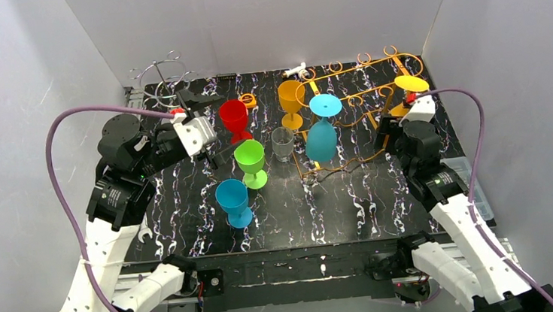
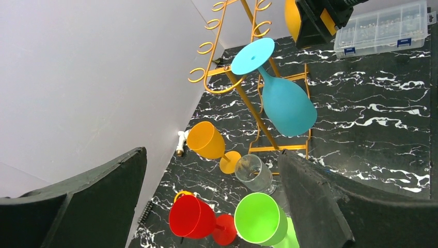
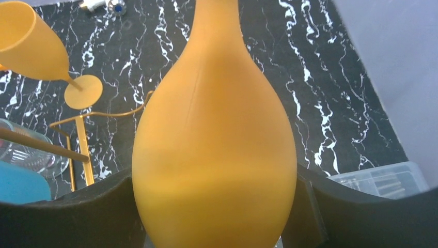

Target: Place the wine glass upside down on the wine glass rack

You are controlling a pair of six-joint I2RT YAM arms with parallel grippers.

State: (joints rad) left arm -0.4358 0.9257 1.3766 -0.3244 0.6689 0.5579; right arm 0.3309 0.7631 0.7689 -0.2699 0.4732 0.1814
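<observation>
My right gripper (image 1: 408, 112) is shut on the bowl of a yellow-orange wine glass (image 3: 214, 150) and holds it upside down, its round base (image 1: 411, 83) up beside the right end of the gold wire rack (image 1: 362, 92). A teal glass (image 1: 321, 138) hangs upside down on that rack, and it also shows in the left wrist view (image 2: 286, 103). My left gripper (image 1: 208, 137) is open and empty, above the table beside the red glass (image 1: 234, 118). In its wrist view the jaws stand wide apart over the red glass (image 2: 192, 217) and the green glass (image 2: 258, 217).
Standing upright on the marble table: a green glass (image 1: 250, 162), a blue glass (image 1: 234, 201), an orange glass (image 1: 291, 100), a clear glass (image 1: 283, 144). A silver wire rack (image 1: 168, 78) stands at the back left. A clear plastic box (image 1: 462, 168) sits at the right edge.
</observation>
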